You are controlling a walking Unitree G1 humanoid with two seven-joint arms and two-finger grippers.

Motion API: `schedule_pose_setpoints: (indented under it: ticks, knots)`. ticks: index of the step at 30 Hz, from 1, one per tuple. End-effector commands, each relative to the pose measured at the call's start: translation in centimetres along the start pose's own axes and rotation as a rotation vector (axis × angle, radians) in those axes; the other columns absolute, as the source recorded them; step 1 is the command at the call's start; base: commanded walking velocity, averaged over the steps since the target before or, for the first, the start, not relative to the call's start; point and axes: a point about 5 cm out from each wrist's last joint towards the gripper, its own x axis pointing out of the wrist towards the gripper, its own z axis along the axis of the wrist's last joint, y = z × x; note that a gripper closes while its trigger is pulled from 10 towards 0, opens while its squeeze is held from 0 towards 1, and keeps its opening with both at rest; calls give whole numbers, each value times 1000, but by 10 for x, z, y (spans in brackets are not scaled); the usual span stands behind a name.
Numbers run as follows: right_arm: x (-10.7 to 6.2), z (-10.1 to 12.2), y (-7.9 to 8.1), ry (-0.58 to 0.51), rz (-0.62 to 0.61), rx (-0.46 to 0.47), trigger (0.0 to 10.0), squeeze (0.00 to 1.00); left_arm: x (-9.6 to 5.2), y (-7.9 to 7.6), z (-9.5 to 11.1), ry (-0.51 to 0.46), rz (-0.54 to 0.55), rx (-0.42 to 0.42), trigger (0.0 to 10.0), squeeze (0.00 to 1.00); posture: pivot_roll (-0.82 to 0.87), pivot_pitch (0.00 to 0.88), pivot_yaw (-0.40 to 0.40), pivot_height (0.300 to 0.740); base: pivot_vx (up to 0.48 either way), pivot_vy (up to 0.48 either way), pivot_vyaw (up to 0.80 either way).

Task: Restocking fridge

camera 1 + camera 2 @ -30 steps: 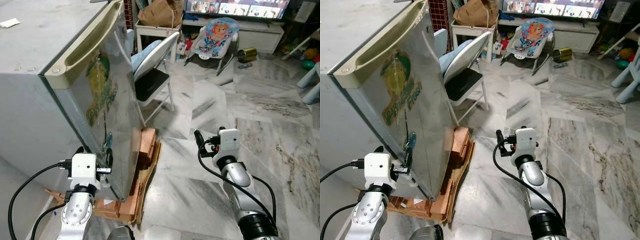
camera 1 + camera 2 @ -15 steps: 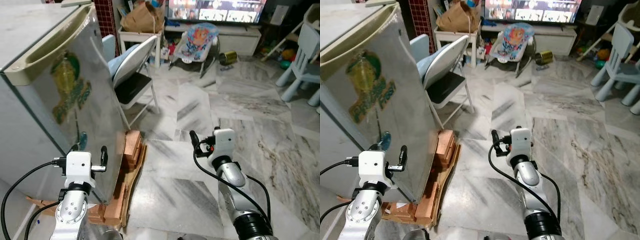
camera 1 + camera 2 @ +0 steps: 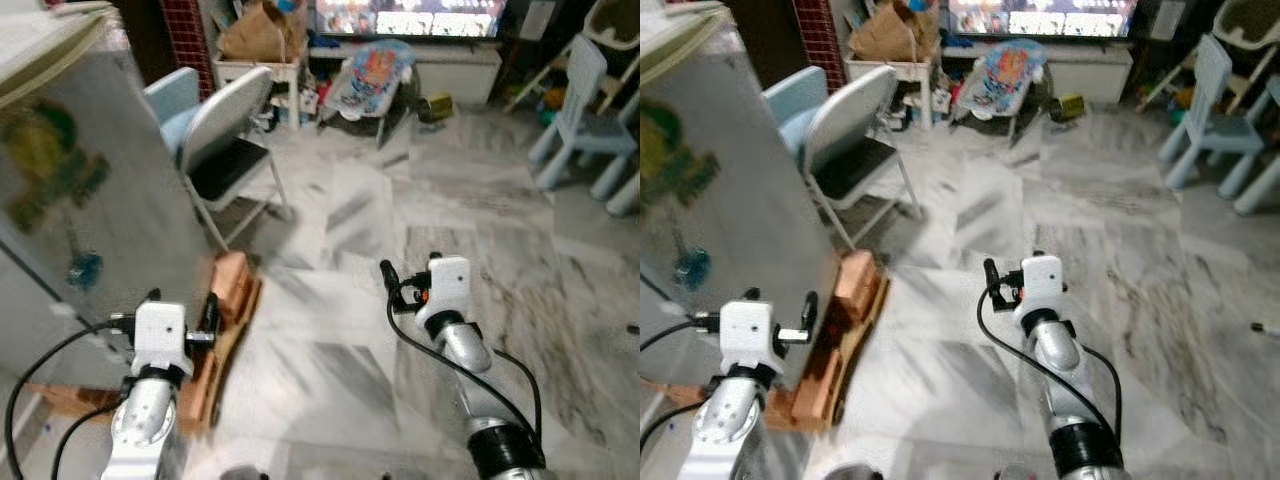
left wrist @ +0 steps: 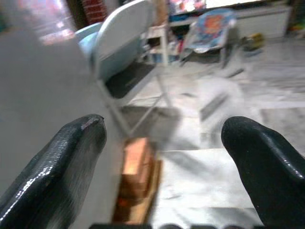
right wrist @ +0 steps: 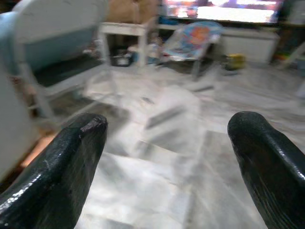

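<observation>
**Fridge slides to the far left as the view swings right**

Since a second ago the camera has turned: the fridge (image 3: pixel 70 190), earlier across the left half of the head view, now sits at its left edge, and more marble floor (image 3: pixel 400 230) shows. Both arms keep their raised pose.

- Fridge: one, silver, door closed, standing on a cardboard-and-brick base (image 3: pixel 215 320). Door carries a green-and-yellow sticker (image 3: pixel 50 160); its writing is blurred and unreadable.
- Left gripper (image 4: pixel 167 157): fingers wide apart, empty, just beside the fridge's lower front corner, not touching.
- Right gripper (image 5: pixel 167 157): fingers wide apart, empty, over open floor, well apart from the fridge.
- Folding chair (image 3: pixel 225 150): one, grey, just beside the fridge.
- Baby bouncer (image 3: pixel 372 70): one, near the television (image 3: pixel 405 15).
- Small blue chairs (image 3: pixel 585 110): two, on the right.
</observation>
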Motion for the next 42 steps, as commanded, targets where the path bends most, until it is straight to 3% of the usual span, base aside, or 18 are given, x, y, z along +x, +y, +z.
schedule_pose_setpoints:
  ticks: [1,25,42]
  knots:
    - [5,6,9,-20,16,12,10000,0,0,12,3,-8,34,36,10000,0,-2,45,54,740,0,0,0]
    - [3,4,7,-12,1,4,10000,0,0,14,1,1,45,34,10000,0,-7,45,56,740,0,0,0]
    - [2,3,7,-13,-9,7,10000,0,1,12,4,-16,4,38,10000,0,-11,47,66,740,383,0,0]
